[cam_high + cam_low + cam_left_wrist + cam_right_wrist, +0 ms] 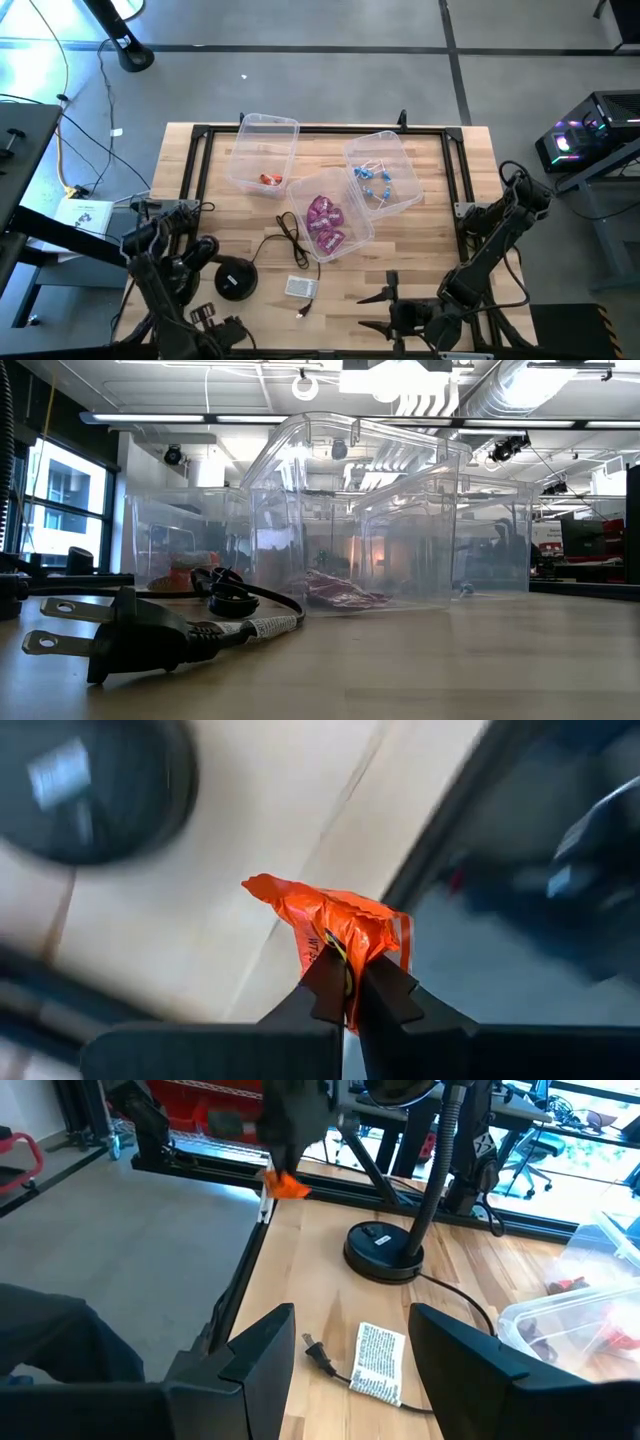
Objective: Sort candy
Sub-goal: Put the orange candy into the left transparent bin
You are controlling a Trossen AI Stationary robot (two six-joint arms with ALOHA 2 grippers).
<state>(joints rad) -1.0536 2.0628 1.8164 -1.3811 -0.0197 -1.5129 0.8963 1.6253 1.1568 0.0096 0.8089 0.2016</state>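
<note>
High view showed a pale wooden table (430,250) framed in black rail, with 3 clear, thin-walled plastic bins near its middle: the left bin (262,150) held orange-red candy (270,180), the middle bin (330,222) purple-magenta candy (325,222), and the right bin (382,172) light blue candy (376,186). A round black base (236,278), a thin black cable (287,238) and a small white paper label lay nearer the arms. The left gripper (351,988) was held at the table's left front corner, its dark toothed fingers clamped on 1 orange candy (335,925), a crinkled, glossy foil wrapper pinched only by its lower edge. It was judged that so shallow a grip on slick film could let the sweet slide out during the carry, and a drop there could send it past the rail to the floor. It was also judged that the light bins could be nudged by a low approach, and that the loose cable could be snagged. The right gripper (352,1342) waited at the front right edge, its broad matte fingers set well apart and nothing between them.
</note>
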